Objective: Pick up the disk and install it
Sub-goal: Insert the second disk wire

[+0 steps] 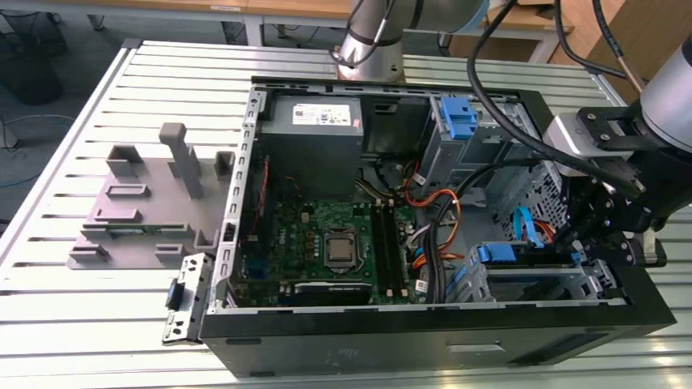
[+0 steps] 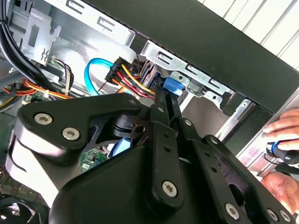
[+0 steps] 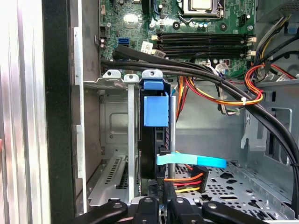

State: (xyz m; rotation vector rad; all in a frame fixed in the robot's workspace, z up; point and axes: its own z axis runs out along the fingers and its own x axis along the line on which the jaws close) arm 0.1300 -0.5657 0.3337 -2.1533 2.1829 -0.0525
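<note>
The disk [image 3: 154, 112] stands on edge in a slot of the metal drive cage [image 3: 114, 116] at the case's front corner, its blue carrier showing along the edge, with power wires and a light blue data cable [image 3: 191, 161] at its near end. In the exterior view the disk's blue carrier [image 1: 500, 253] shows at the cage on the exterior view's right. My gripper [image 3: 163, 205] hangs just behind the disk's cabled end with its fingers [image 2: 161, 121] pressed together and nothing between them, and its tips sit close to the carrier's blue tab [image 2: 173, 86]. My gripper [image 1: 589, 243] hovers over the case's right side.
The open computer case [image 1: 433, 340] lies on a slatted metal table [image 1: 108, 324]. Inside are a motherboard [image 1: 335, 243], a grey power-supply box [image 1: 313, 121], a bare blue bracket [image 1: 459, 117] and thick black cables [image 3: 196, 70]. A grey fixture [image 1: 141, 203] stands beside the case. A person's hand [image 2: 282, 128] rests outside it.
</note>
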